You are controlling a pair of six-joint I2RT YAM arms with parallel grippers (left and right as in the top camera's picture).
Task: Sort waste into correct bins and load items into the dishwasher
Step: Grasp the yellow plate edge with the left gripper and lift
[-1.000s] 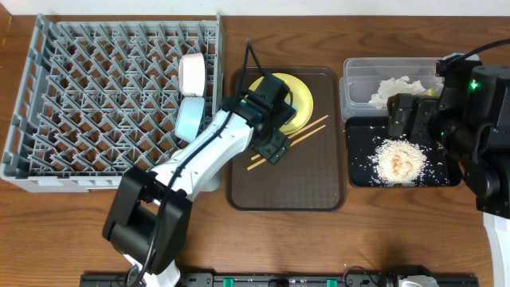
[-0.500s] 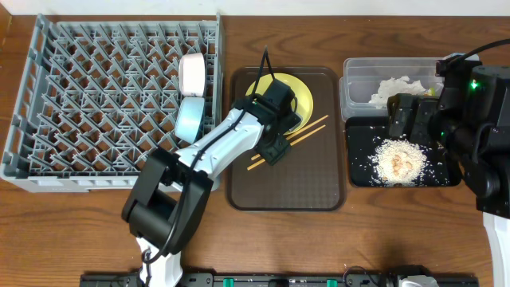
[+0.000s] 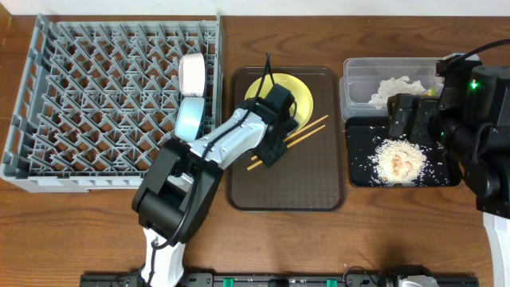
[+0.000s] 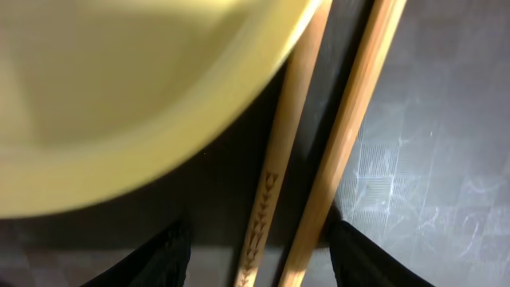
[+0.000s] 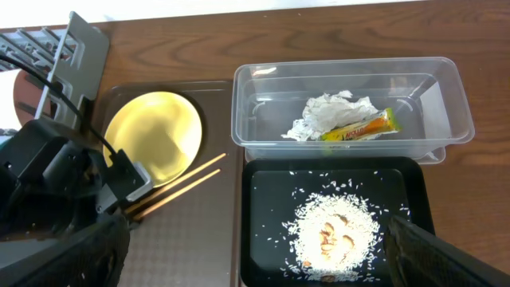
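The yellow plate (image 4: 119, 96) crowds the chopsticks (image 4: 345, 135); tray (image 4: 430, 159) beside them seems open.

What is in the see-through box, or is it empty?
Not empty. The clear tub holds a crumpled white napkin and a green-and-yellow wrapper lying beside it.

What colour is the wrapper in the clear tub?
The wrapper is mostly yellow with a green end; clearest in the right wrist view.

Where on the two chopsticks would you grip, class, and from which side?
Probably mid-shaft, just clear of the yellow plate, coming straight down with jaws across both chopsticks: they lie flat, side by side on the brown tray, so one pinch gathers both.
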